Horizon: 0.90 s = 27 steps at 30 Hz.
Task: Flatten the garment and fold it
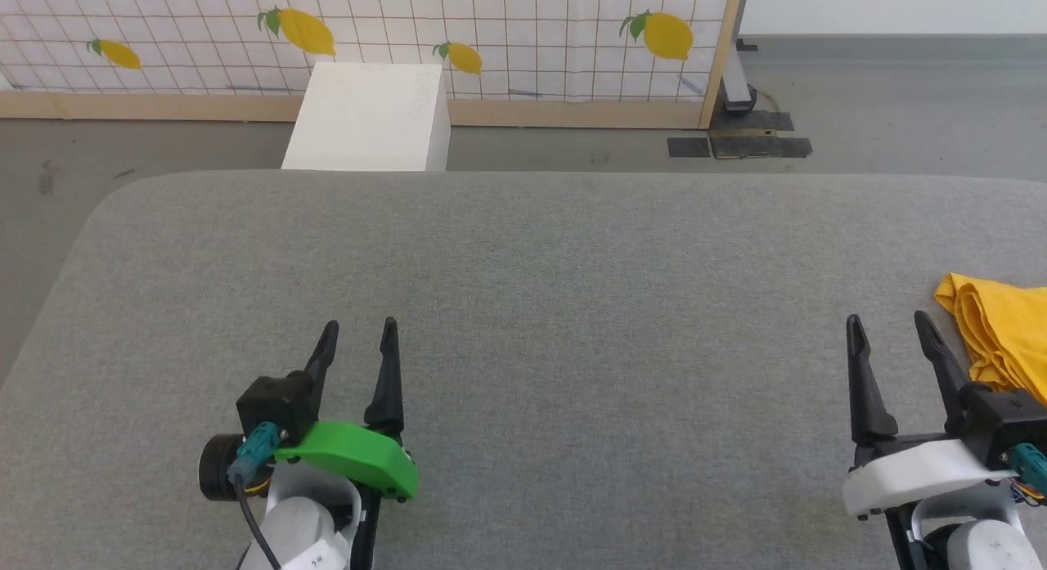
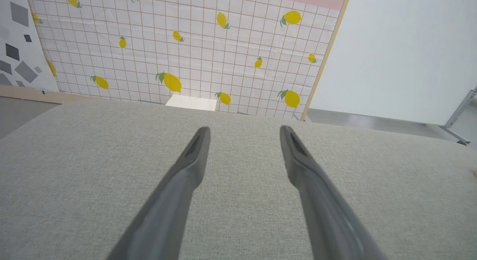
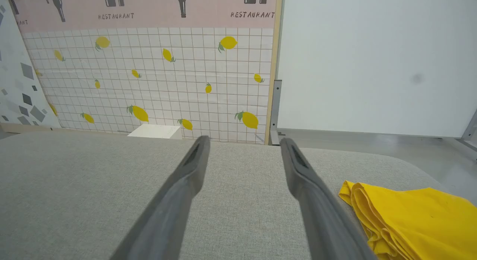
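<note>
- While both claws hover spread wide and empty over the grey padded table, nothing is gripped. My left claw is at my near left and my right claw at my near right.
- The shirt lies bunched in folds at the table's far right, just beside my right claw's outer finger and partly past the head view's edge. I cannot tell whether they touch.
- As I judge it, the step in hand is bringing the shirt to the middle; flattening has not begun.
- To do it well, I'd turn the right claw towards the heap, lower onto one outer edge rather than the whole wad, and pinch a single layer.
- I'd then drag it to the bare middle, where my left claw can take a second corner and spread it.
- Grabbing several layers at once would likely leave it crumpled.
</note>
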### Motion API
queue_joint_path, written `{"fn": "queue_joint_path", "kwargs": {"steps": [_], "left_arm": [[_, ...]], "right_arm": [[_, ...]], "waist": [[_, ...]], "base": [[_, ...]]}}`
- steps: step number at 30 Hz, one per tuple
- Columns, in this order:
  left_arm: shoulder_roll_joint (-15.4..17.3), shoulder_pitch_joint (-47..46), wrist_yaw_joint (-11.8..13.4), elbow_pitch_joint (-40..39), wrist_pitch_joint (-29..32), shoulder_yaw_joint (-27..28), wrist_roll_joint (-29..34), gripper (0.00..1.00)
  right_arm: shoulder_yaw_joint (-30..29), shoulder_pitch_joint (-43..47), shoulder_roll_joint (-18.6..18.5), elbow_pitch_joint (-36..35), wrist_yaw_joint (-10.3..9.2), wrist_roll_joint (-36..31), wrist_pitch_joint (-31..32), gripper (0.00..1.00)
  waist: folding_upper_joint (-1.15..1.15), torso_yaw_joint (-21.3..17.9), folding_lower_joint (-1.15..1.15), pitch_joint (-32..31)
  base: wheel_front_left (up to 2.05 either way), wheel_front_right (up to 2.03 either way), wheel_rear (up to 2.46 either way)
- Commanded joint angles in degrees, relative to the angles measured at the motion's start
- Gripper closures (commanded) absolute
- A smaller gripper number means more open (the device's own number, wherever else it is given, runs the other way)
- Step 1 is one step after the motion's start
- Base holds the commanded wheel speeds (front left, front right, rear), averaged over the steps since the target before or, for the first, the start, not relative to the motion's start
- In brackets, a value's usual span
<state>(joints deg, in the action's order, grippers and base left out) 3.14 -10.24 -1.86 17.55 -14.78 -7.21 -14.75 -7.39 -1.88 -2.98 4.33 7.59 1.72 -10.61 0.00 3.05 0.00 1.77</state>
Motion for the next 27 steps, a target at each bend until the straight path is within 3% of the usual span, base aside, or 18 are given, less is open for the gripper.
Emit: {"fn": "queue_joint_path", "kwargs": {"steps": [1,2,3,27], "left_arm": [[-0.25,0.87,0.33,0.41,-0.21,-0.06,-0.25,0.0],[-0.25,0.85,0.34,0.46,-0.21,-0.08,-0.3,0.0],[0.01,0.05,0.12,0.38,0.02,-0.05,-0.08,1.0],[-0.02,1.14,0.31,-1.61,1.7,0.77,1.3,1.0]], "right_arm": [[0.37,0.89,0.1,0.44,-0.1,1.23,-0.38,0.0],[0.46,0.86,0.1,0.57,-0.1,1.43,-0.41,0.0],[0.34,0.22,0.0,0.4,0.01,1.07,0.02,1.0],[1.07,0.4,0.0,-0.14,0.0,0.76,1.21,1.0]], "waist": [[0.0,-0.14,0.0,-0.04],[0.0,-0.16,0.0,-0.02],[0.0,-0.17,0.0,-0.02],[0.0,-0.52,0.0,-0.24]], "base": [[0.0,0.0,0.0],[0.0,0.0,0.0],[0.0,0.0,0.0],[0.0,0.0,0.0]]}}
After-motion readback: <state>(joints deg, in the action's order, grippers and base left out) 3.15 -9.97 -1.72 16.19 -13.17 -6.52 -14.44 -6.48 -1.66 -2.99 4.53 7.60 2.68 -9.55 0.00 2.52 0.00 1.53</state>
